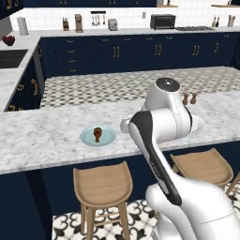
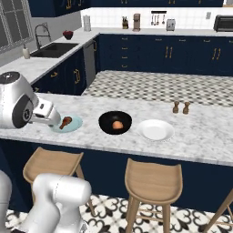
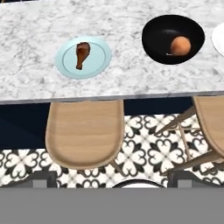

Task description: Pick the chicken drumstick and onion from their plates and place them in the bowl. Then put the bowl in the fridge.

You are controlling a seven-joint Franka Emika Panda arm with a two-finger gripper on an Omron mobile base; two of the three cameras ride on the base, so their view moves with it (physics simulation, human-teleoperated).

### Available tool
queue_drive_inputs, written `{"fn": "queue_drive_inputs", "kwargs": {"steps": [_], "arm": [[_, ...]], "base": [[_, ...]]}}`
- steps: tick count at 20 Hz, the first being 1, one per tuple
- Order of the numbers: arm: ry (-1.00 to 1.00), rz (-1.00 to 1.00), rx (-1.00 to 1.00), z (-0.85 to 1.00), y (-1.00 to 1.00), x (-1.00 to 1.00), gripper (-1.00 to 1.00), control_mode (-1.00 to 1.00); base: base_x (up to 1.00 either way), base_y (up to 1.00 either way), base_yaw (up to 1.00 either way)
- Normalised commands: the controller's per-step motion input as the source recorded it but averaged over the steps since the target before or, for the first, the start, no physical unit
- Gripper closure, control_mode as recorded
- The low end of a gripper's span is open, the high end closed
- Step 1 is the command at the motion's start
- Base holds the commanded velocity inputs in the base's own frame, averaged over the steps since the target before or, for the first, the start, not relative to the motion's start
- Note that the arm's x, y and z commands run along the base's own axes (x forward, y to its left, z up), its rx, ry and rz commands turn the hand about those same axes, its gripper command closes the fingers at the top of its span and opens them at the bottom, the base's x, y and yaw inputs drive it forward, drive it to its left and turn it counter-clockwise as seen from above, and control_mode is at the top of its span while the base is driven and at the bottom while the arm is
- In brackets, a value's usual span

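The reddish-brown chicken drumstick [image 1: 97,134] [image 2: 66,121] [image 3: 82,54] lies on the light blue plate [image 1: 108,137] [image 2: 75,125] [image 3: 98,57] on the marble counter. To its right, the orange onion [image 2: 117,124] [image 3: 180,45] rests inside the black bowl [image 2: 103,119] [image 3: 157,39]. Right of the bowl is the white plate [image 2: 156,129] [image 3: 218,40], with nothing on it. My gripper [image 3: 113,179] is open and holds nothing, its fingertips [image 3: 43,178] far apart. It hangs high over the stool, in front of the counter's edge and short of the blue plate. The fridge is out of view.
Two small brown shakers [image 1: 189,98] [image 2: 180,107] stand on the counter's far right. Wooden stools [image 1: 103,185] [image 2: 152,175] [image 3: 83,131] line the near side of the counter. A sink [image 2: 54,49] is set in the left counter, and dark blue cabinets run along the back.
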Motion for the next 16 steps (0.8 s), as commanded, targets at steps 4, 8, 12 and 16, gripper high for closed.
{"fn": "queue_drive_inputs", "kwargs": {"steps": [4, 8, 12, 16], "arm": [[0.00, 0.00, 0.06, -0.04, 0.41, 0.98, -1.00, -1.00], [0.00, 0.00, 0.05, -0.16, 0.30, 0.92, -1.00, -1.00], [0.03, 0.00, 0.00, -0.30, 0.21, 0.81, -1.00, -1.00], [0.04, 0.00, -0.01, -0.69, 0.25, 0.75, -1.00, -1.00]], "base": [[0.00, 0.00, 0.00], [0.00, 0.00, 0.00], [0.00, 0.00, 0.00], [0.00, 0.00, 0.00]]}}
